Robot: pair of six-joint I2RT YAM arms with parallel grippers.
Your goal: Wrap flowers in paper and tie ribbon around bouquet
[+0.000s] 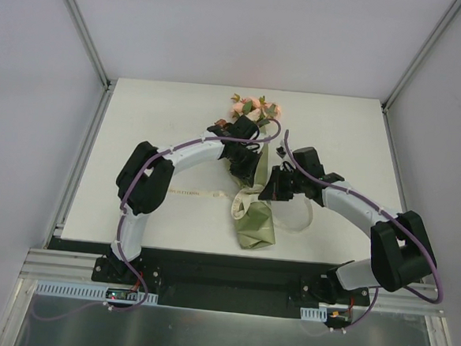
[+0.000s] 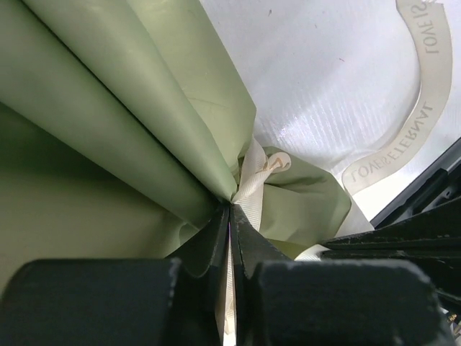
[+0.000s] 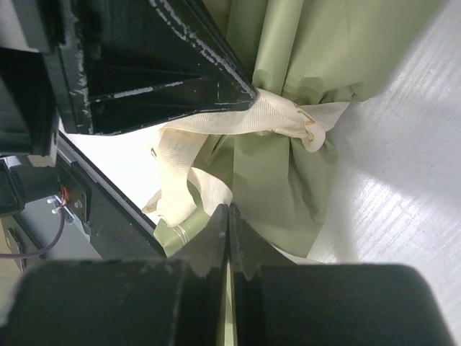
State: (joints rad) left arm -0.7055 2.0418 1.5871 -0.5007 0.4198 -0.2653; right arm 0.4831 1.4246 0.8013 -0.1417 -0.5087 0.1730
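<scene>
We see the bouquet (image 1: 255, 222) lying on the white table (image 1: 155, 120), near the middle and between the two arms. Its flowers (image 1: 251, 107), pink and peach, point toward the far edge, and the olive-green paper (image 2: 108, 108) flares out below the waist toward the near edge. The ribbon (image 2: 252, 187) is wound around the gathered waist of the paper, where the folds bunch together, and a small knot or tuck sits on it.

The left gripper (image 2: 230, 216) comes in from the left at that waist. Its fingers are pressed together with the cream strip pinched between them, and the paper folds crowd against both fingertips.

The right gripper (image 3: 228, 216) sits just beside the cone on its right side. Its fingers are closed tip to tip, right against the lower paper and next to a hanging loop of ribbon. A thin pale sliver shows in the seam between them, but we cannot tell whether anything is caught there. In the right wrist view the tip of a left finger touches the ribbon where it crosses the paper.

A printed band (image 2: 425, 108), cream with lettering, curves flat on the table beside the bundle; we cannot tell whether it is the same strip
</scene>
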